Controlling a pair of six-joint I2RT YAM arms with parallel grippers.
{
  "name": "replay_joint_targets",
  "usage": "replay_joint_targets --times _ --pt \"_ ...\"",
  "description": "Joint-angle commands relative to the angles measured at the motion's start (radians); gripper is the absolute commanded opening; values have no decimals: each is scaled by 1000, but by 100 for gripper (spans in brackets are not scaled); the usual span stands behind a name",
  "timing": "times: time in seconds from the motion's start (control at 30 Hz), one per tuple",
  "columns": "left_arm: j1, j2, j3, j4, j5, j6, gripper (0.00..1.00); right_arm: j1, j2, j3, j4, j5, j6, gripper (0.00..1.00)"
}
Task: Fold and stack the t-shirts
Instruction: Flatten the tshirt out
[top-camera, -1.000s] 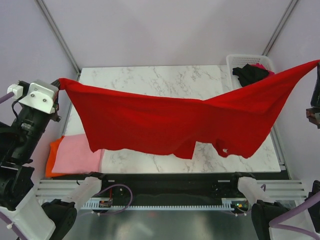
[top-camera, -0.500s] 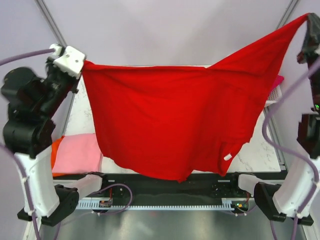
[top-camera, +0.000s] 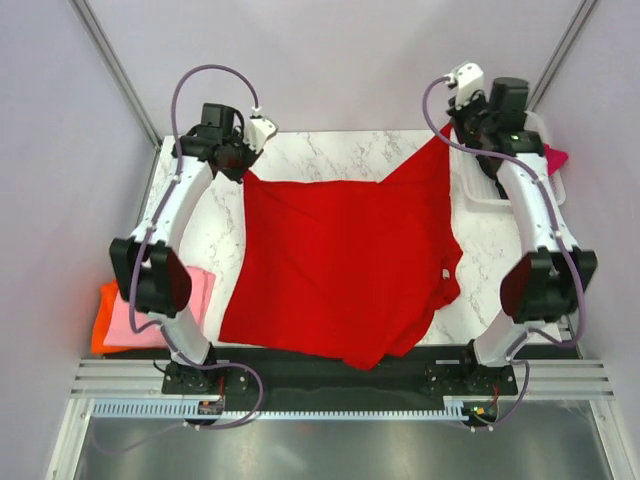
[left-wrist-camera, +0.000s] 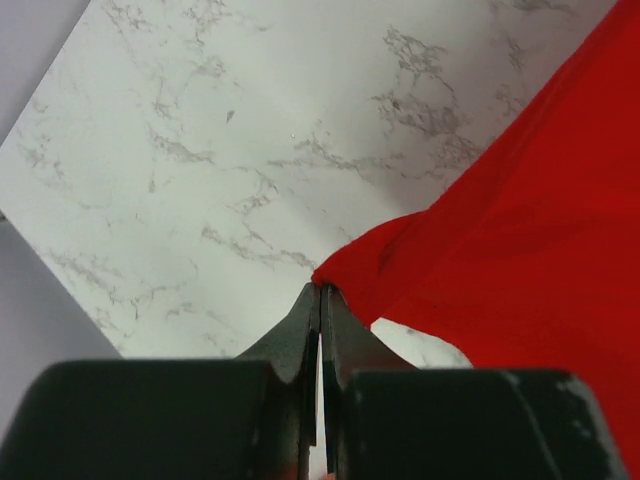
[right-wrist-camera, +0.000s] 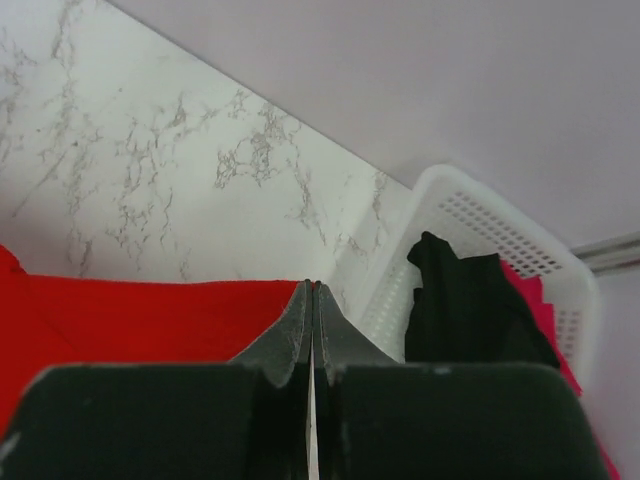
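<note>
Pale lilac walls (top-camera: 330, 60) surround a white marble table (top-camera: 330, 155); grey poles (top-camera: 108, 60) slant at the far corners; even light.

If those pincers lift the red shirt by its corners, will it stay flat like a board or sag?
Probably sag: the red shirt lies wrinkled, its near hem drooping over the table edge, so it looks floppy. It seems light, since the left gripper holds it by just a corner tip.

arms (top-camera: 185, 200): white links, black joints | cables (top-camera: 215, 68): lilac | left hand (left-wrist-camera: 320, 288), right hand (right-wrist-camera: 311, 285): black tapered fingers (left-wrist-camera: 298, 330)
</note>
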Motion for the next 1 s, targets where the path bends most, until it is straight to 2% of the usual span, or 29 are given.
replay_joint_targets --times 0.0,0.03,0.07,0.17,0.23,0.33,0.57,0.7,0.97 --pt "0 120 192 91 -55 32 2 15 143 138 83 75 -41 0" --pt "0 190 240 89 -78 29 2 14 186 236 85 102 -11 0" --pt "0 214 284 89 -84 28 2 14 261 289 85 118 2 0" --pt "0 275 438 88 -111 20 2 14 338 462 85 167 37 0" --pt "0 257 501 89 -113 12 2 14 360 539 84 184 43 0" --pt "2 197 513 89 -86 -17 2 14 308 556 94 201 51 0" --pt "-2 -79 406 89 -32 -89 2 14 -49 369 133 198 51 0" --pt "0 -287 315 86 -16 -101 2 14 -241 247 104 189 51 0" --pt "2 -640 118 71 -9 -95 2 14 -596 206 -61 182 2 0"
